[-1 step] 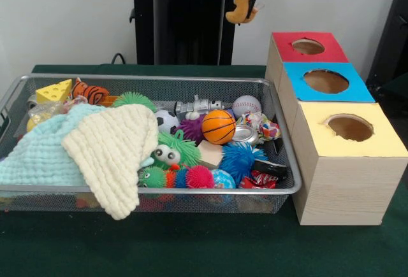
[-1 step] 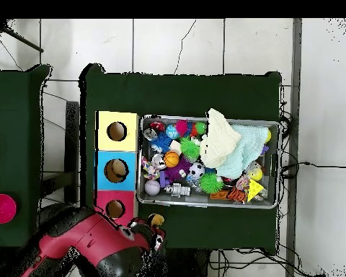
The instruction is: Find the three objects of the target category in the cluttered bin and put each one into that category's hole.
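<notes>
Front view: gripper (image 1: 242,11) raised behind the red box (image 1: 308,47), jaws clamped on a small tan toy (image 1: 240,12), possibly an animal, apparently carried toward a hole, while the wire bin (image 1: 284,162) on the tabletop (image 1: 191,245) holds remaining clutter.

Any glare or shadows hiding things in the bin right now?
Front view: soft, even light, just a small shine on the silver item in the bin; the yellow box's hole is shaded inside. Overhead view: evenly lit, no glare over the bin.
</notes>
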`<action>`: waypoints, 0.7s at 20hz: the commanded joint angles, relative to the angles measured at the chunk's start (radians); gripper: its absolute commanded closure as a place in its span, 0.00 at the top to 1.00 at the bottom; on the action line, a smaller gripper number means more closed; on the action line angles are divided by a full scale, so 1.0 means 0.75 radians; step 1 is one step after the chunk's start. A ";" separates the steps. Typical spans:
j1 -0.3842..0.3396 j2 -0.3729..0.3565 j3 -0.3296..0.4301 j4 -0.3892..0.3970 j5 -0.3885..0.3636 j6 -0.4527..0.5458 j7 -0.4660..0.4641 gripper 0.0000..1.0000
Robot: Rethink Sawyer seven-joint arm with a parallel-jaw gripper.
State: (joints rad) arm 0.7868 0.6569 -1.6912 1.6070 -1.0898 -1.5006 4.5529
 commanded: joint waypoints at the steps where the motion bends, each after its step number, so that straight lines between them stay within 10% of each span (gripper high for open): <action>1: -0.098 0.138 -0.195 0.029 0.160 -0.331 0.363 0.00; 14: -0.149 0.262 -0.352 0.188 0.244 -0.519 0.390 0.00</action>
State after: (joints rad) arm 0.6796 0.7906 -1.9021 1.7967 -1.0000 -1.7859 4.5531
